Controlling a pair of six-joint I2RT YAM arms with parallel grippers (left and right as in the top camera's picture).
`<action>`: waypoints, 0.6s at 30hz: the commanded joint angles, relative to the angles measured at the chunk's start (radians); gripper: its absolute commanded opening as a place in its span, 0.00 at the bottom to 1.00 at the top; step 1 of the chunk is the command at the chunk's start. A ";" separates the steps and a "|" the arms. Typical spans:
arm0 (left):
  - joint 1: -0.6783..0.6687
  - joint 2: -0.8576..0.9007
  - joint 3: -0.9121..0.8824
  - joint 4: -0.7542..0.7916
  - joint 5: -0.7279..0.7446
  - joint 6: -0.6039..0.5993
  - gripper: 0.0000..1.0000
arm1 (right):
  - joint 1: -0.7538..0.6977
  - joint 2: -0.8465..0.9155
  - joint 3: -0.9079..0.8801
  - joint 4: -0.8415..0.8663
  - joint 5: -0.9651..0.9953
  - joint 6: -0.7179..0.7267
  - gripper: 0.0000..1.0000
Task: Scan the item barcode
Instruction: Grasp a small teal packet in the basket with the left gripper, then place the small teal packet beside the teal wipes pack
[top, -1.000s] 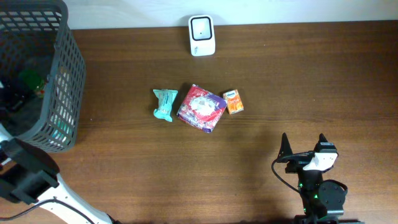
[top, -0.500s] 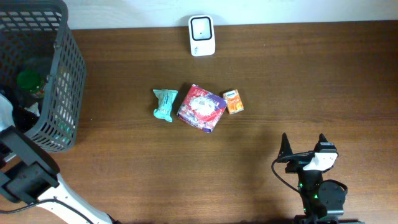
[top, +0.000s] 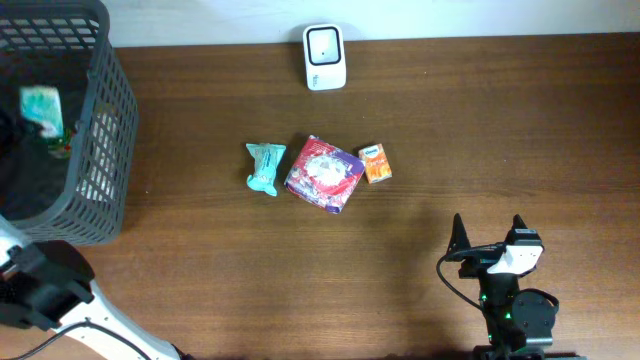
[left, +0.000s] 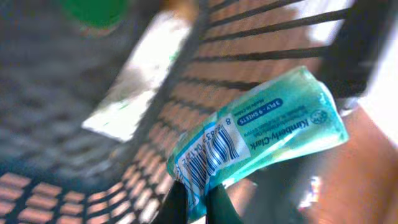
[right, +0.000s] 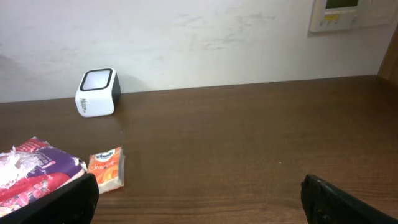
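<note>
Dark brown wood covers the table (top: 500, 120), which runs back to a pale wall (right: 217, 37), and the white scanner (top: 325, 57) stands at the far edge with its window facing up. At the left side sits a grey mesh basket (top: 105, 130). Within its outline the left tool (left: 198, 193) is pinched tight on the bottom edge of a teal tissue pack (left: 261, 134), which shows from overhead as a pale green patch (top: 42, 108). The wrist view shows the pack tilted up to the right, its barcode (left: 208, 158) at the gripped end and facing the camera, with the basket's wall behind it and something green lower in the basket (left: 93, 9). The right tool (right: 196, 190) rests near the table's front right corner with its jaws spread wide and nothing between them. Three other items lie mid-table, well apart from the basket: a second teal pack (top: 265, 166), a red and purple packet (top: 324, 174) just beside it, and a small orange box (top: 375, 163). The step in hand looks like the pick-up: the item is gripped but is far from the scanner. The next move calls for carrying the pack clear of the basket's rim without snagging the mesh, across the table to the scanner, then turning the wrist so the barcode faces the window. The grip sits right next to the code, so the fingers may partly cover it.
</note>
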 joint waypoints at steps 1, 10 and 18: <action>0.005 -0.076 0.104 0.004 0.176 -0.158 0.00 | -0.005 -0.006 -0.009 -0.003 0.008 0.000 0.99; -0.214 -0.179 0.148 -0.004 0.237 -0.221 0.00 | -0.005 -0.006 -0.009 -0.003 0.008 0.000 0.99; -0.705 -0.179 -0.044 0.008 -0.473 -0.591 0.00 | -0.005 -0.006 -0.009 -0.003 0.008 0.000 0.99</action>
